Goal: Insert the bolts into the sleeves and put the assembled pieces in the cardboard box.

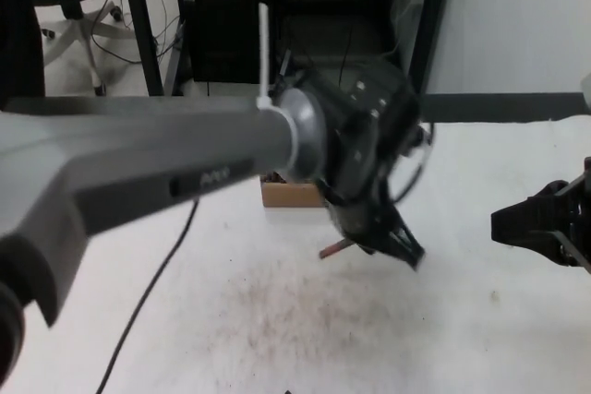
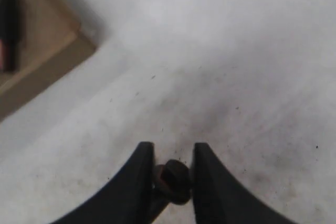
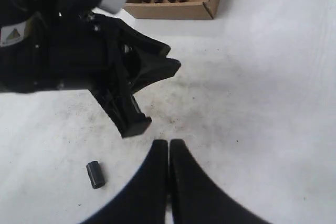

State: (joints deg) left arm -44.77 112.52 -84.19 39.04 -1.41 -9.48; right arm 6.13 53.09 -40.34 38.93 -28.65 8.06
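My left gripper (image 2: 172,156) is shut on a rusty bolt (image 2: 173,179), whose head sits between the two black fingers, just above the white bench. In the high view the bolt (image 1: 334,249) sticks out sideways from that gripper (image 1: 399,248), in front of the cardboard box (image 1: 291,194). A short black sleeve (image 3: 95,174) lies loose on the bench near my right gripper (image 3: 169,148), which is shut with nothing in it. The cardboard box (image 3: 202,8) holds several dark assembled pieces with reddish ends.
The left arm's grey link (image 1: 138,168) spans the high view and hides much of the bench behind it. A black cable (image 1: 152,288) trails over the bench at the left. A brownish smudge (image 1: 305,306) marks the bench middle. My right gripper (image 1: 536,223) sits at the right edge.
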